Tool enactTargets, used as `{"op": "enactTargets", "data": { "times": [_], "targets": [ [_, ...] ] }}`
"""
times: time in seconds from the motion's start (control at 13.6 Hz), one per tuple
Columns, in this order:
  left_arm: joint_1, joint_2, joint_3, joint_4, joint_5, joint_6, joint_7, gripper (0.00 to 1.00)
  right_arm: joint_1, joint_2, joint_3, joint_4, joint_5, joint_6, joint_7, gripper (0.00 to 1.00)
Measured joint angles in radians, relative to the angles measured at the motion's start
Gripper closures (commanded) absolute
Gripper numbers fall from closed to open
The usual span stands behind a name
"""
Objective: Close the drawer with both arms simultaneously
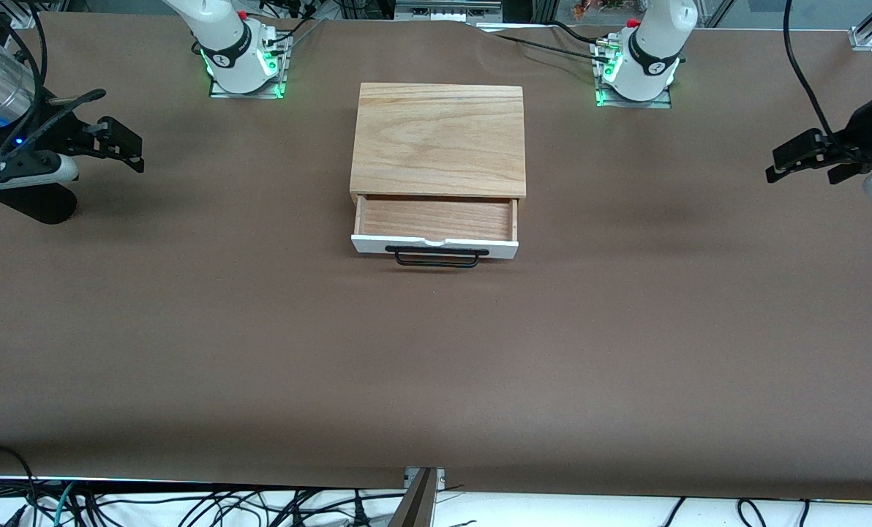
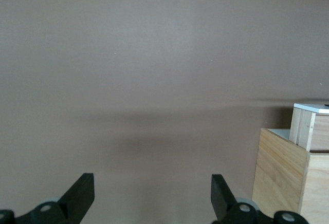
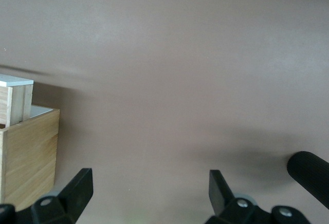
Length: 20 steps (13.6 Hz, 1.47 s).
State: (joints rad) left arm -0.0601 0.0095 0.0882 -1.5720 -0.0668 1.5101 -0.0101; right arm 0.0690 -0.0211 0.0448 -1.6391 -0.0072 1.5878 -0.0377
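The right pincer hangs over the tabletop at the right arm's end, well apart from the wooden box, its fingers spread wide with nothing between them. In the right wrist view the same pincer shows two black fingertips standing apart above bare brown surface, with a corner of the casing off to one side.

At the middle of the tabletop sits the light oak casing, between the two arm bases. The drawer is pulled partway out of it toward the front camera, so its reddish wood floor lies exposed. Its white front panel faces the camera and carries a black wire handle.

The left pincer hangs over the tabletop at the left arm's end, also well apart from the casing, its fingers parted and empty. The left wrist view shows that pincer with both fingertips wide apart, and the casing with the drawer's side at the edge.
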Motion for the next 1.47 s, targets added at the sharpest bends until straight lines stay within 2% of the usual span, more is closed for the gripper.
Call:
{"op": "enactTargets", "data": {
  "times": [1.47],
  "targets": [
    [0.015, 0.010, 0.010, 0.000, 0.000, 0.001, 0.040, 0.00, -0.003, 0.002, 0.001, 0.000, 0.001, -0.007, 0.000, 0.00]
  ]
}}
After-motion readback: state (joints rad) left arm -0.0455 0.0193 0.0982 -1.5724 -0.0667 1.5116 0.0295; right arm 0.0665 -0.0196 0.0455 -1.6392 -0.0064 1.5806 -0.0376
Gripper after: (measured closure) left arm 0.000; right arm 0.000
